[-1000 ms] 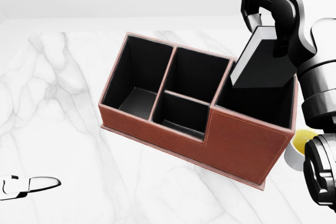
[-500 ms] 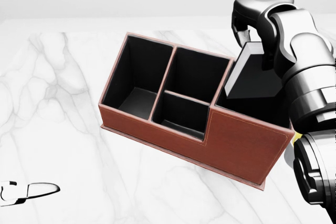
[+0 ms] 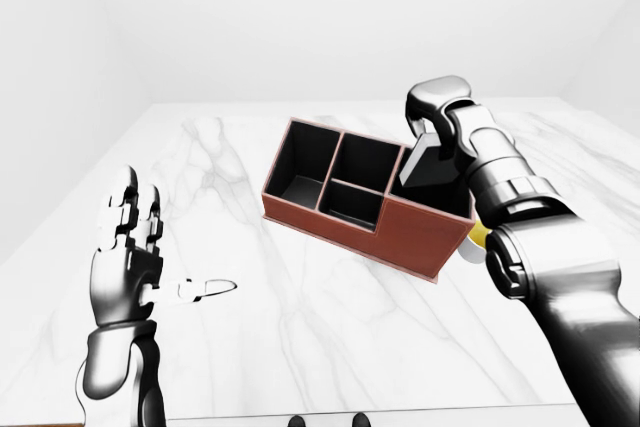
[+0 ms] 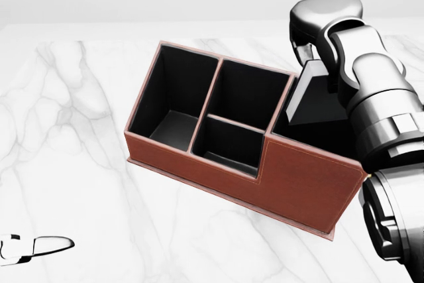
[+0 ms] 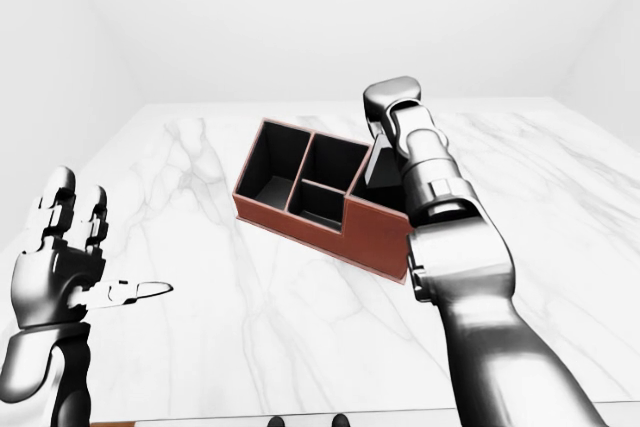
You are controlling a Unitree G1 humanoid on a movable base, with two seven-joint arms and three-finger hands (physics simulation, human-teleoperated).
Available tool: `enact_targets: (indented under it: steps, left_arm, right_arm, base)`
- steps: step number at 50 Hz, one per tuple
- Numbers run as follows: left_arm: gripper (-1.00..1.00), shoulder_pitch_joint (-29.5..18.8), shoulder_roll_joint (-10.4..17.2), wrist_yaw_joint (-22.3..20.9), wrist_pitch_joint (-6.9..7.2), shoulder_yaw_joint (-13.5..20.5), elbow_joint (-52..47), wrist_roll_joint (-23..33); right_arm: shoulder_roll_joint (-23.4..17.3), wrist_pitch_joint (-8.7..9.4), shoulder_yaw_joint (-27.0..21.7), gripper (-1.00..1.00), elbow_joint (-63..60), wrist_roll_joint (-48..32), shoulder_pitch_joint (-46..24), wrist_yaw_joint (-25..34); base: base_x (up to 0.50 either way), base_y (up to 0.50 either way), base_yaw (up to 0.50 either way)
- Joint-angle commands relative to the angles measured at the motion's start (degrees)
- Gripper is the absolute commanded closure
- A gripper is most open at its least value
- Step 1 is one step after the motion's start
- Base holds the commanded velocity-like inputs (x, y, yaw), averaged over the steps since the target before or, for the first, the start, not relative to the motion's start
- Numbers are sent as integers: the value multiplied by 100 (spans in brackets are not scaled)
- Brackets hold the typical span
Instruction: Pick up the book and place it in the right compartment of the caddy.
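Observation:
A brown caddy (image 4: 301, 183) with black compartments lies at an angle on the white marble table (image 4: 79, 130). The dark book (image 4: 317, 105), white page edge showing on its left side, tilts with its lower part inside the caddy's right compartment. My right hand (image 4: 322, 64) comes down from the top right and is shut on the book's upper end. Far to the left, my left hand (image 3: 128, 247) is held up above the table, open, fingers spread, with nothing in it.
A yellow object (image 3: 479, 237) in a white cup peeks out beside the caddy's right end, behind my right forearm (image 3: 520, 197). The caddy's left compartment (image 4: 175, 97) and two middle compartments hold nothing. White walls surround the table.
My right hand has moved down and left with the book, which now sits lower in the right compartment. The left hand has barely shifted.

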Motion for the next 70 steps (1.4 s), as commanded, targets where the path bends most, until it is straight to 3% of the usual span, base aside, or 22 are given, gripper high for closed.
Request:
enact_targets:
  steps: [1,12,21,31,40,52,70]
  left_arm:
    - [-100,42,-12,-45,-91,32,68,-30]
    - [-100,74,-36,-71,-128,31,68,-18]
    - [-100,98,-47,-82,-130,14,41,-18]
    - [-100,128,-64,-115,-46,53,-114,-23]
    - [-100,154,-88,-148,-79,61,-99,-19]
    - [-100,376,-234,-267,-143,-26,-328,8]
    - [-100,456,-319,-353,-240,-104,-333,66]
  right_arm:
    - [55,220,72,100,135,-268,-1,-509]
    - [52,504,65,100,262,-312,82,-717]
    - [85,628,60,100,333,-336,172,-860]
    - [147,695,16,100,402,-221,236,-940]
    - [196,733,7,100,454,-187,309,-1016]
    - [244,916,13,100,498,-202,437,-1121]
    - [301,916,-5,100,550,-214,568,-1214]
  base:
    - [0,0,0]
    - [0,0,0]
    - [0,0,0]
    - [0,0,0]
    - [0,0,0]
    - [0,0,0]
    - [0,0,0]
